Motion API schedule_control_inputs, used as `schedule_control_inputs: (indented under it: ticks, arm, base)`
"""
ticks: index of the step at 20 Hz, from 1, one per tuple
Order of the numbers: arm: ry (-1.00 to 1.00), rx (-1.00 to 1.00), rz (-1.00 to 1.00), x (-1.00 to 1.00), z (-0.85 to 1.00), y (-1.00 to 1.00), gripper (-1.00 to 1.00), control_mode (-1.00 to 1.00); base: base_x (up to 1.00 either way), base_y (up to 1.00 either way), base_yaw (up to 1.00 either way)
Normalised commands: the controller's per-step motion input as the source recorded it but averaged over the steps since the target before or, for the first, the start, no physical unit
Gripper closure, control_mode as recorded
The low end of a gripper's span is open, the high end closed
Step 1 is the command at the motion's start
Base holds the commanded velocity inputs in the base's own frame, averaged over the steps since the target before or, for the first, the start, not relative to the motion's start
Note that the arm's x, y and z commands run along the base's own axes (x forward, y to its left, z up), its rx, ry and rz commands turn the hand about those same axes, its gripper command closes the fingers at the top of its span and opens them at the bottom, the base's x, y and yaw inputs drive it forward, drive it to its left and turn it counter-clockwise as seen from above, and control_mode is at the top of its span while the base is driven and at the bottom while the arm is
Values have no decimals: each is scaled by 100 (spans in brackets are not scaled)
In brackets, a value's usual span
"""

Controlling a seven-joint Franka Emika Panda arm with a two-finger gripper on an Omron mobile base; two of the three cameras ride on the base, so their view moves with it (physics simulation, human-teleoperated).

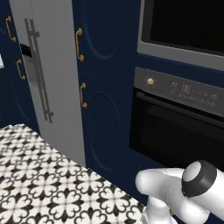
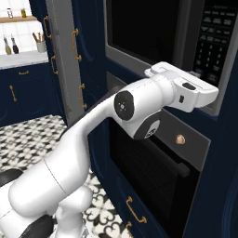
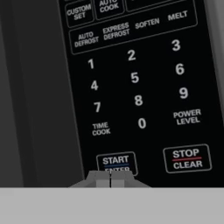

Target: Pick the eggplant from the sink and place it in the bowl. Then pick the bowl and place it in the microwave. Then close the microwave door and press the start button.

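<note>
The microwave (image 1: 183, 30) is built in high on the right, and its black glass door (image 2: 139, 32) stands shut inside the grey steel frame. Its keypad (image 2: 213, 42) is to the right of the door. In the hand view my gripper (image 3: 110, 177) is shut with nothing in it. Its tips are pressed together right at the lower edge of the START button (image 3: 116, 161), and I cannot tell whether they touch it. The arm's white hand (image 2: 188, 90) reaches up to the keypad's lower part. The eggplant, the bowl and the sink are out of view.
A black oven (image 1: 175, 127) with a knob and display sits directly under the microwave. The STOP CLEAR button (image 3: 187, 158) lies right of START. Navy cabinets (image 1: 103, 87) and a grey fridge (image 1: 48, 65) stand to the left, over patterned floor tiles (image 1: 43, 183).
</note>
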Motion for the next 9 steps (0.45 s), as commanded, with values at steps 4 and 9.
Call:
schedule_control_inputs:
  ticks: [4, 9]
  arm:
    - [1, 2, 0, 58, 0, -19, 100, -100]
    - [2, 1, 0, 78, 0, -14, 100, -100]
  base:
    - [0, 0, 0]
    - [0, 0, 0]
